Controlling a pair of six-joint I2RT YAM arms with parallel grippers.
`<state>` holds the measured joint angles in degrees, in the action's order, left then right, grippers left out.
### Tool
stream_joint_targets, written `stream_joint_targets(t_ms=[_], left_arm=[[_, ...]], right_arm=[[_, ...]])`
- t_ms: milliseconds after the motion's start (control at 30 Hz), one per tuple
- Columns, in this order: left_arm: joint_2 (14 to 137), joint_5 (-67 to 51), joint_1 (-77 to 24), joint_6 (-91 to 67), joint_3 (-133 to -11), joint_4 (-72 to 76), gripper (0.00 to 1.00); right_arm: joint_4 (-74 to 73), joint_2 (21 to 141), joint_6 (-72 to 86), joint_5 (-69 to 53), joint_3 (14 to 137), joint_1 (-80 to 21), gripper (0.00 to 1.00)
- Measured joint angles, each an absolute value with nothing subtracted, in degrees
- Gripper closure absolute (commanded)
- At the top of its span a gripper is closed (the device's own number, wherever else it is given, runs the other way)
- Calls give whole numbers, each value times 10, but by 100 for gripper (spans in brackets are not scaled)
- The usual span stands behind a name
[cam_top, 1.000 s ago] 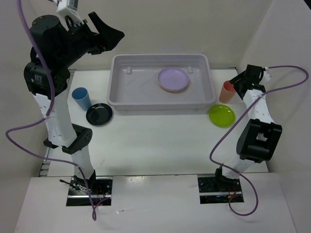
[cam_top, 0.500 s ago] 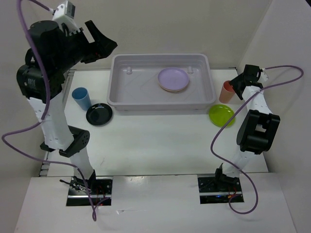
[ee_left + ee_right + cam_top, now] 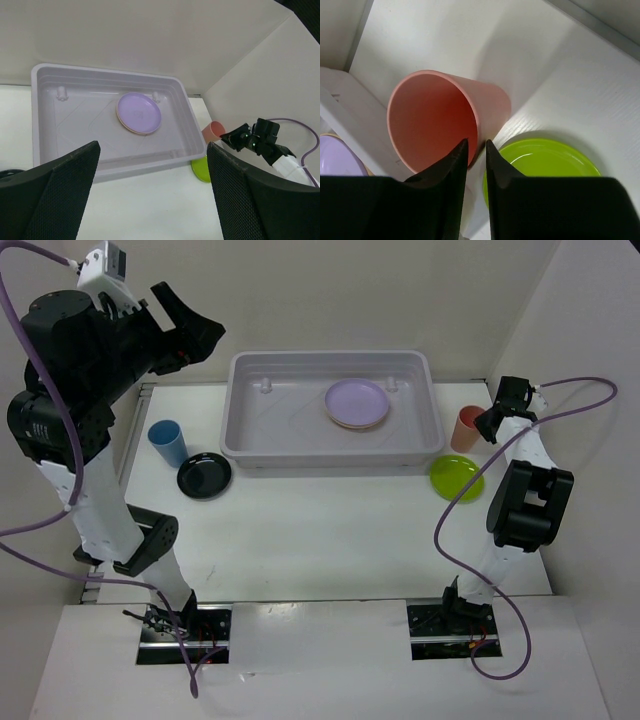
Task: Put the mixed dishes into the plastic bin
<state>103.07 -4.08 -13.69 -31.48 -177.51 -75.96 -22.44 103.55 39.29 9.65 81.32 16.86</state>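
Recorder: Left arm pose?
Spotter: Raised high over the far-left corner of the table [image 3: 320, 530], elbow bent. The left gripper [image 3: 198, 338] is aimed across toward the plastic bin [image 3: 235, 410]. Its 2 fingers stand wide apart with nothing between them.
Recorder: Right arm?
Spotter: Stretched out to the far right with the wrist dipped. The right gripper [image 3: 476, 144] is down on the salmon-pink cup [image 3: 435, 115], 1 finger inside the mouth and 1 outside, clamped on the cup's wall at the rim.
Recorder: Cup position?
Spotter: Upright on the table, outside the bin, just beside its right end wall. Whether it touches that wall cannot be told.
Recorder: Bin contents?
Spotter: The lilac plate [image 3: 357, 402] lies flat toward the back wall, right of centre. A pale orange edge shows under it, so it rests on another plate.
Recorder: Dishes outside the bin?
Spotter: 4. The salmon-pink cup is 1 of them. The lime green plate [image 3: 456, 478] lies flat near that cup, off the bin's front-right corner. The blue cup [image 3: 167, 443] stands upright left of the bin. The black plate [image 3: 204, 475] sits just beside the blue cup, nearer the arm bases.
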Motion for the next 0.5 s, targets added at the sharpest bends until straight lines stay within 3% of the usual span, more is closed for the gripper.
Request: stream_joint_targets(t_ms=[167, 500], left_arm=[[1028, -31, -136, -315, -1781, -759, 5], [1021, -28, -136, -315, -1765, -759, 4]], right_arm=[[-229, 1035, 392, 97, 813, 169, 100], [-247, 1035, 391, 99, 819, 169, 100]])
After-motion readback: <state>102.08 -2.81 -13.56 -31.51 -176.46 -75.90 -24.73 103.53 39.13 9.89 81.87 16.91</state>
